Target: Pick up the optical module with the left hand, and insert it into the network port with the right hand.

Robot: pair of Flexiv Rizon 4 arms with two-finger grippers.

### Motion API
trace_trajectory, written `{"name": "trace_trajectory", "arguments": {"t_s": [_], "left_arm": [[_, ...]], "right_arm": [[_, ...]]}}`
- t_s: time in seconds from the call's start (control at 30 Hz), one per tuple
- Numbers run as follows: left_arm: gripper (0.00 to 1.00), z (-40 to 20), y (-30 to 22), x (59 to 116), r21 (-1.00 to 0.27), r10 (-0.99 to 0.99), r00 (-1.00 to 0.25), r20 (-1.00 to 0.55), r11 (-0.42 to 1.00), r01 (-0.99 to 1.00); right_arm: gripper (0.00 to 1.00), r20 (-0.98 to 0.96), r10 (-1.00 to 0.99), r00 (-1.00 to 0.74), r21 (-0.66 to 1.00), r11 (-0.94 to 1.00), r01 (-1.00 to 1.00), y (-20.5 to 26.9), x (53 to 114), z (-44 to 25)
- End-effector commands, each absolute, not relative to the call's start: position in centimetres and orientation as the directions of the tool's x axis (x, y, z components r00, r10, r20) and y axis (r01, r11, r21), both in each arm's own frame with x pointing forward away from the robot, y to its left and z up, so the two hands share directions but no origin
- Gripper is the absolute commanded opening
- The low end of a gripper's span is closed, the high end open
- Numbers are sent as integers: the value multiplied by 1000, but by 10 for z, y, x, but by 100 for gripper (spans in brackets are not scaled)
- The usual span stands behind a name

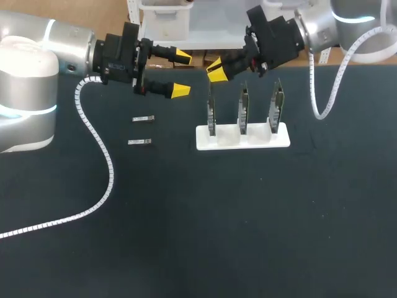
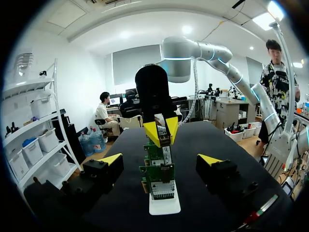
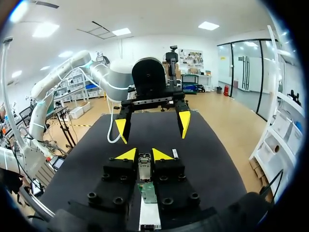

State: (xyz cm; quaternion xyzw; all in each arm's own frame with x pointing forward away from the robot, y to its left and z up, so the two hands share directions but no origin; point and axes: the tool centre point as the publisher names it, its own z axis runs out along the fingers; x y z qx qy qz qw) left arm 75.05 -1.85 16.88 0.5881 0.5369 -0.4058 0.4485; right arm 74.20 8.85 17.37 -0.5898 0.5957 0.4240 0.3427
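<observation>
- The right fingers [image 3: 126, 155] come in from the far right corner of the bench [image 1: 248, 236]. They are clamped on a small silver optical module [image 3: 144, 168], with one yellow tip pressed to each side of it.
- The held module hangs just above the top edge of the leftmost board [image 1: 211, 118]. In the right wrist view the green board sits directly under the module. Whether the two touch cannot be told.
- The left fingers [image 1: 181, 90] are spread wide apart with nothing between them. They hover over the far left part of the bench, about level with the right fingers and pointing toward them.
- In the left wrist view, the row of boards and the right fingers with their module stand straight ahead of the open left fingers.
- Three green boards stand upright side by side in a white holder [image 1: 248, 140] near the middle of the bench. The middle board [image 1: 244, 110] and the right board [image 1: 276, 105] have nothing above them.
- Two more modules lie flat on the dark bench, left of the holder and on the near side of the left fingers. They are the far spare module [image 1: 142, 118] and the near spare module [image 1: 139, 142]. They lie parallel and a little apart, and neither touches the holder.
- A left coiled cable [image 1: 105, 161] trails from the left arm across the left side of the bench. A right coiled cable [image 1: 325, 93] loops down from the right arm, to the right of the holder.
</observation>
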Motion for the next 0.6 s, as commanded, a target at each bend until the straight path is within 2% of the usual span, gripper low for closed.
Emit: {"name": "trace_trajectory", "arguments": {"t_s": [0.03,0.6], "left_arm": [[100,169,-18,750,93,268,95,-959,-20,995],[100,169,-18,750,93,268,95,-959,-20,995]], "right_arm": [[0,-907,-415,-72,100,-46,-994,89,741,172],[0,-912,-406,-50,75,-46,-996,92,743,184]]}}
